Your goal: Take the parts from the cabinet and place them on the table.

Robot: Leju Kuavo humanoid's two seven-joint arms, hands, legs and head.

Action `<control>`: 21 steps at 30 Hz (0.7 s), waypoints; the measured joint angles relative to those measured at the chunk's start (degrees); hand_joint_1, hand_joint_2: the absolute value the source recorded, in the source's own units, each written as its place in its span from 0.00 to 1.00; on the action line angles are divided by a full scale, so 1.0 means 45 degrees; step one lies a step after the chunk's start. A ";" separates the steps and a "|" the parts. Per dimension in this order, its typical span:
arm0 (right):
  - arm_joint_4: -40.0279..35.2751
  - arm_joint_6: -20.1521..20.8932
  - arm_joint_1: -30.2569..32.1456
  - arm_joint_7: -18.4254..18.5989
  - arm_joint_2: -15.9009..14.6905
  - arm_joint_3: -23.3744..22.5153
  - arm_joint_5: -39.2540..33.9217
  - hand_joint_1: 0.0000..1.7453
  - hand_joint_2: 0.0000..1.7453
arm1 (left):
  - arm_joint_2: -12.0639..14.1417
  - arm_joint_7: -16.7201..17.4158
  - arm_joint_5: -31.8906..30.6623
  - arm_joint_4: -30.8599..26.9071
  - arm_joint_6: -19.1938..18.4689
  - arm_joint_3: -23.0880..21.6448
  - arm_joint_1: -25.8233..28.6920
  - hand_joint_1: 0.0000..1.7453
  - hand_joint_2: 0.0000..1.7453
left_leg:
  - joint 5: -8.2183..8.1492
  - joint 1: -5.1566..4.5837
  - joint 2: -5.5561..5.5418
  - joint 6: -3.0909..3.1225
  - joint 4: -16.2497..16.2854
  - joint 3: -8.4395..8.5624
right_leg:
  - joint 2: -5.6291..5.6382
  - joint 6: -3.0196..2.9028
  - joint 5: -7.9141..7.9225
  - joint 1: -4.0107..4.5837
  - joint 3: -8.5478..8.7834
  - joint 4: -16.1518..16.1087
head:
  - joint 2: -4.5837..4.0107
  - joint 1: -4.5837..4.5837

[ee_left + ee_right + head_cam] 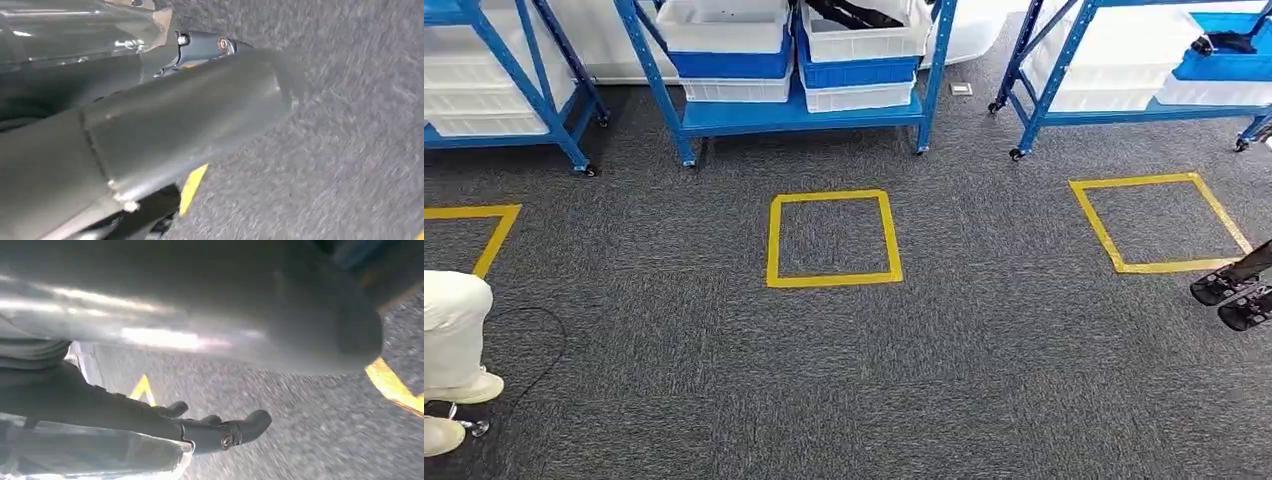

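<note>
Bin contents (854, 12) cropped, left hand (190, 115) blurred, grasp unclear

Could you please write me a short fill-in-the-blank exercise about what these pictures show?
1. The taped squares on the carpet are ____ in colour.
2. The shelving racks have frames painted ____.
3. In the right wrist view, the right robot hand holds ____.
4. The white and blue bins sit on the ____.

Missing words: yellow; blue; nothing; racks
</note>
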 joint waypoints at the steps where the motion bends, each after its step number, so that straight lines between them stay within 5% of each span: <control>1: 0.0000 -0.0019 0.0028 0.0000 0.0059 -0.0073 -0.0068 0.00 0.00 | 0.0010 0.0093 -0.0112 0.0000 0.0000 -0.0117 -0.0069 0.00 0.00 | -0.0417 0.0120 0.0153 -0.0151 0.0721 -0.0314 | -0.0055 -0.0066 -0.0008 -0.0026 0.0071 -0.0019 | 0.0000 -0.0126; 4: 0.0000 -0.0063 0.0070 0.0107 0.0063 -0.0319 -0.0305 0.00 0.00 | 0.0058 0.0247 -0.0397 0.0005 0.0005 -0.0384 -0.0288 0.00 0.00 | -0.1429 0.0643 0.0359 -0.0646 0.3647 -0.1980 | -0.0110 -0.0061 -0.0154 -0.0131 0.0161 -0.0010 | 0.0000 -0.0131; 5: 0.0000 -0.0092 0.0098 0.0141 0.0044 -0.0384 -0.0418 0.00 0.00 | 0.0068 0.0311 -0.0456 0.0005 0.0005 -0.0471 -0.0312 0.00 0.00 | -0.1270 0.0795 0.0416 -0.0783 0.3807 -0.2154 | -0.0109 0.0024 -0.0216 -0.0198 0.0236 -0.0009 | 0.0000 -0.0136; 6: 0.0000 -0.0116 0.0123 0.0155 0.0039 -0.0470 -0.0543 0.00 0.00 | 0.0073 0.0412 -0.0606 0.0005 0.0005 -0.0553 -0.0331 0.00 0.00 | -0.0882 0.0932 0.0464 -0.0926 0.3432 -0.2040 | -0.0107 0.0104 -0.0295 -0.0271 0.0326 -0.0009 | 0.0000 -0.0131; 9: 0.0000 -0.0233 0.0179 0.0228 0.0107 -0.0792 -0.0864 0.00 0.00 | 0.0073 0.0743 -0.0995 0.0005 0.0049 -0.0933 -0.0559 0.00 0.00 | 0.0917 0.1320 0.0646 -0.1349 0.0156 -0.0481 | -0.0107 0.0497 -0.0640 -0.0525 0.0746 0.0006 | 0.0000 -0.0146; 10: 0.0000 -0.0277 0.0157 0.0277 0.0078 -0.0923 -0.0952 0.00 0.00 | 0.0005 0.0851 -0.1097 0.0049 0.0078 -0.1073 -0.0696 0.00 0.00 | 0.0548 0.1171 0.0626 -0.1490 -0.0080 -0.0269 | -0.0152 0.0672 -0.0763 -0.0326 0.0654 0.0014 | 0.0000 -0.0272; 11: 0.0000 -0.0296 0.0136 0.0321 0.0107 -0.1025 -0.0995 0.00 0.00 | 0.0010 0.0928 -0.1170 0.0049 0.0102 -0.1175 -0.0822 0.00 0.00 | 0.0462 0.1143 0.0546 -0.1162 -0.0074 -0.0209 | -0.0156 0.0798 -0.0836 -0.0324 0.0666 0.0015 | 0.0000 -0.0321; 13: 0.0000 -0.0330 0.0100 0.0389 0.0107 -0.1180 -0.1092 0.00 0.00 | -0.0010 0.1001 -0.1282 0.0049 0.0107 -0.1375 -0.0921 0.00 0.00 | 0.0332 0.1028 0.0488 -0.0804 -0.0060 -0.0344 | -0.0178 0.1068 -0.0713 -0.0319 0.0921 0.0008 | 0.0000 -0.0175; 15: -0.0005 -0.0330 0.0153 0.0422 0.0107 -0.1340 -0.1180 0.00 0.00 | -0.0063 0.1054 -0.1364 0.0049 0.0097 -0.1559 -0.0963 0.00 0.00 | 0.0309 0.1001 0.0450 -0.0436 -0.0162 -0.0019 | -0.0210 0.1090 -0.0836 -0.0434 0.0924 0.0149 | 0.0000 -0.0175; 17: -0.0005 -0.0330 0.0109 0.0422 0.0117 -0.1437 -0.1199 0.00 0.00 | -0.0068 0.1127 -0.1452 0.0049 0.0092 -0.1705 -0.1028 0.00 0.00 | 0.0215 0.0927 0.0437 -0.0222 -0.0159 0.0086 | -0.0178 0.0934 -0.1222 -0.0375 0.0043 0.1802 | 0.0000 -0.0077; 19: -0.0005 -0.0330 0.0108 0.0422 0.0122 -0.1578 -0.1223 0.00 0.00 | -0.0078 0.1156 -0.1476 0.0049 0.0087 -0.1826 -0.1085 0.00 0.00 | 0.0105 0.0802 0.0423 -0.0061 -0.0157 0.0143 | -0.0160 0.0743 -0.1993 -0.0299 -0.1425 0.3889 | 0.0000 -0.0049; 21: -0.0005 -0.0330 0.0122 0.0398 0.0122 -0.1661 -0.1262 0.00 0.00 | -0.0087 0.1161 -0.1486 0.0049 0.0078 -0.1933 -0.1079 0.00 0.00 | -0.0020 0.0671 0.0359 0.0014 -0.0156 0.0310 | -0.0160 0.0818 -0.1937 -0.0121 -0.1985 0.4179 | 0.0000 -0.0044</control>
